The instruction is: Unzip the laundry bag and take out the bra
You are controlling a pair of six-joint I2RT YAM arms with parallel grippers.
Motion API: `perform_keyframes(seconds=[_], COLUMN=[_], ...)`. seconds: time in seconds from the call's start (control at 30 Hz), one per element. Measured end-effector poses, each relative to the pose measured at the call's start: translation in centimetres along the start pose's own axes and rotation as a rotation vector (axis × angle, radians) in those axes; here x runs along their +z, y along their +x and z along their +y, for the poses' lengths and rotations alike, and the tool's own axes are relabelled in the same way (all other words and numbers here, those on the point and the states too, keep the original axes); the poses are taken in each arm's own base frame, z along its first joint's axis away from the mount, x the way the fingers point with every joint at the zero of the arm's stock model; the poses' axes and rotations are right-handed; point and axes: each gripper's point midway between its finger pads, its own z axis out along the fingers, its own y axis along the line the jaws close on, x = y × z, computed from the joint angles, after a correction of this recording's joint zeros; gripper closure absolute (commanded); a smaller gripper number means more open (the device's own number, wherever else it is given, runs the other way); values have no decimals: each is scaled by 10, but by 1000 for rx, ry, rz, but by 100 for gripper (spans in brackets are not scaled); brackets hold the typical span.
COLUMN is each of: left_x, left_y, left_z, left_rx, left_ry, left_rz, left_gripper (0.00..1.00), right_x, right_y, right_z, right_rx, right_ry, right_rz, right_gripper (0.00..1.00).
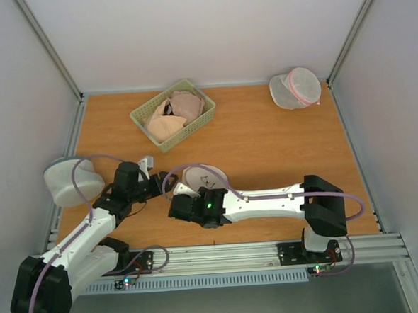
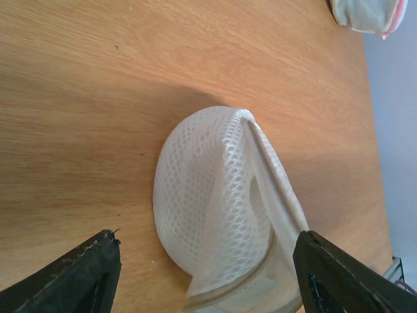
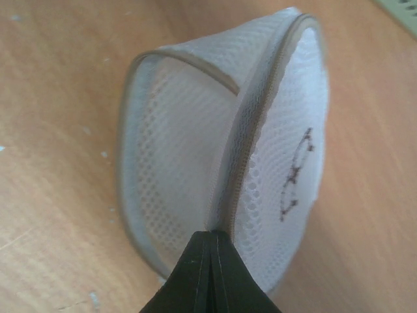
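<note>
Laundry bag [image 1: 204,176] stands propped on edge, its zip [image 3: 251,150] pinched in the right claw [image 3: 212,241]; left claw [image 2: 208,238] spread, likely to brace it.

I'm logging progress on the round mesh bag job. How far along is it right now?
Done: the laundry bag looks partly unzipped, its mouth gaping beside the zip. In hand: the right pincer is shut on its zip edge, the left pincer open, straddling it. Left: no bra is out beside the bag; whether one sits inside, I cannot tell.
</note>
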Motion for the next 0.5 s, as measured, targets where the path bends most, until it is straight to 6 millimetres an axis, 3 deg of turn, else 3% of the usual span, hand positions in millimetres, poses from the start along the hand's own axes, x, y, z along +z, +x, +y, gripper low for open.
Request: perform_keyframes(seconds=[0.33,0.4,0.5], left_x=[-3,-3,-4], left_y=[-4,-4,-3], left_z=[5,5,7], left_rx=[-7,-7,-4], left_ry=[-16,-16,-17], left_rz=[-25,-26,-30], left_gripper=[27,25,20], right_x=[29,34,38], right_y=[19,23,25], right_z=[51,56,59], right_rx=[-54,-69,-81], right_ry=[-160,-169,-176], right_rz=[60,72,81], right_gripper=[97,84,48])
